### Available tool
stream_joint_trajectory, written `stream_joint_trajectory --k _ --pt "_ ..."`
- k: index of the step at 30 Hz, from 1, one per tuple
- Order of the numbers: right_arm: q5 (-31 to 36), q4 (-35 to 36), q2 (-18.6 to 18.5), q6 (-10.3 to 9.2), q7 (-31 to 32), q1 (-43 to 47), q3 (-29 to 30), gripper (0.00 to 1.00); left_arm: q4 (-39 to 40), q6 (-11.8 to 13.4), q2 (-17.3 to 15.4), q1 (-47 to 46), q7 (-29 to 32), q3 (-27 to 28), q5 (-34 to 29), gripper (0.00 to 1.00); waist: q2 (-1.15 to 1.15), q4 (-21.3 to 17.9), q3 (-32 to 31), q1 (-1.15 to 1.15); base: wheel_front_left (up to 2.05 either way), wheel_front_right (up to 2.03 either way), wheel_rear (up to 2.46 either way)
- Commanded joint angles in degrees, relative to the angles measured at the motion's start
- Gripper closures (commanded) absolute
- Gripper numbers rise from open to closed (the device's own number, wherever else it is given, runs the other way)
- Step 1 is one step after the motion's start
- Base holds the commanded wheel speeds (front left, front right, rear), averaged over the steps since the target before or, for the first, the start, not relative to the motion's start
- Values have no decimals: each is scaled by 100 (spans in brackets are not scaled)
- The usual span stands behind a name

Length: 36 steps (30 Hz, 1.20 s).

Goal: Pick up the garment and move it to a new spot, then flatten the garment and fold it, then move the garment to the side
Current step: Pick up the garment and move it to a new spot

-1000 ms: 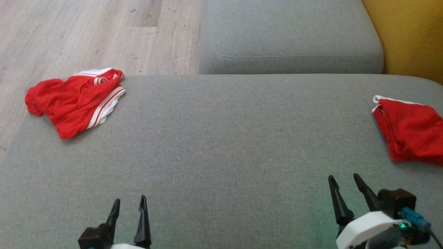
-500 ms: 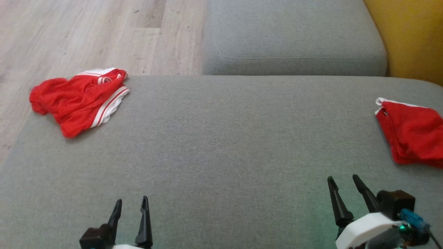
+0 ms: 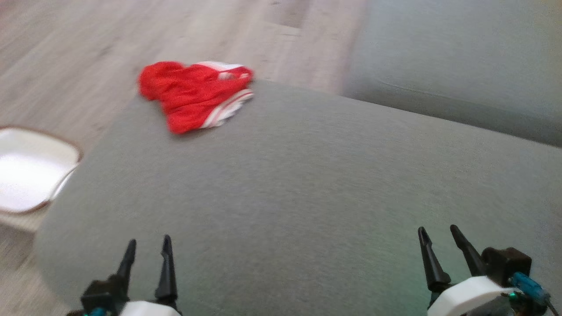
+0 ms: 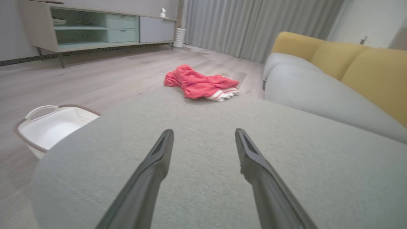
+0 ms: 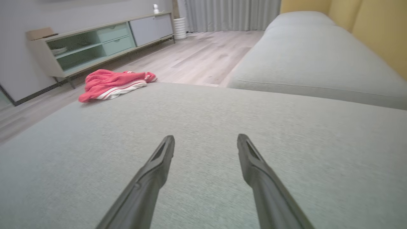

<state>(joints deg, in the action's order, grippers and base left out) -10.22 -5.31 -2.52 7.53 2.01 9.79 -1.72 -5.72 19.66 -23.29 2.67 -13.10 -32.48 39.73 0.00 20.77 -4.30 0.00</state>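
Well, my left claw (image 3: pixel 149 239) was released. Its two dark fingers (image 4: pixel 152 168) were spread apart with nothing between them, and it hung low over the near left part of the grey sofa cushion (image 3: pixel 307 184). My right claw (image 3: pixel 437 228) was released too, empty, its fingers parted just as wide, above the near right part of the same cushion. The two claws were well apart from each other, both pointing away from me across the fabric.

The garment (image 3: pixel 193 94) lay crumpled at the far left corner of the sofa cushion, a red heap with white stripes along one hem. It sat right at the cushion's far edge, with the pale wooden floor (image 3: pixel 88 52) beyond. It was well apart from both claws, nearer my left one than my right, and neither touched it. From my head the picture was smeared, so I could not make out how its folds lay.

Down on the floor, beside the left end of the cushion, stood a white basket (image 3: pixel 30 171) with a brown rim and a handle. To the far right, across a gap, lay a second cushion (image 3: pixel 439 52), grey as well, with a yellow backrest (image 4: pixel 365 63) behind it. Farther off, my left wrist showed a long sideboard (image 4: pixel 95 28) against the wall and a grey curtain (image 4: pixel 254 25).
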Motion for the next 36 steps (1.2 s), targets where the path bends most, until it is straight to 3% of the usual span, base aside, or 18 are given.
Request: stream_joint_trajectory --k 1,8,15,19,23,28,33,34,36 --pt "-64 205 -36 -4 -67 -298 -183 0 261 70 -176 -242 -16 341 -44 0 0 657 43 0 0 0 0" --pt "30 175 -36 -4 39 -825 -589 0 746 382 -247 177 -138 857 -3 0 0 876 349 0 0 0 0" --pt "76 99 -36 -4 65 -1097 -681 0 922 426 -183 421 -172 1103 -22 0 0 931 443 0 0 0 0" --pt "194 149 -36 -4 62 -1224 -384 0 976 408 -293 414 -178 1328 -14 0 0 954 470 0 0 0 0" --pt "431 528 -36 -4 218 -1301 -48 0 1142 354 -603 182 -110 1589 13 0 0 918 689 0 0 0 0" --pt "815 1170 -36 -4 601 -1601 130 0 1451 318 -1196 -496 57 2158 38 0 0 560 1285 0 0 0 0" --pt "1100 1687 -36 -4 915 -1902 174 0 1263 21 -1803 -1726 474 2501 131 0 0 230 1924 0 0 0 0" --pt "1237 1853 -36 -4 1040 -2008 169 0 955 -141 -1947 -2286 681 2466 151 0 0 97 2171 0 0 0 0" --pt "1337 2023 -39 -4 1168 -2121 140 0 592 -328 -1996 -2887 832 2381 167 0 0 -29 2423 0 0 0 0"
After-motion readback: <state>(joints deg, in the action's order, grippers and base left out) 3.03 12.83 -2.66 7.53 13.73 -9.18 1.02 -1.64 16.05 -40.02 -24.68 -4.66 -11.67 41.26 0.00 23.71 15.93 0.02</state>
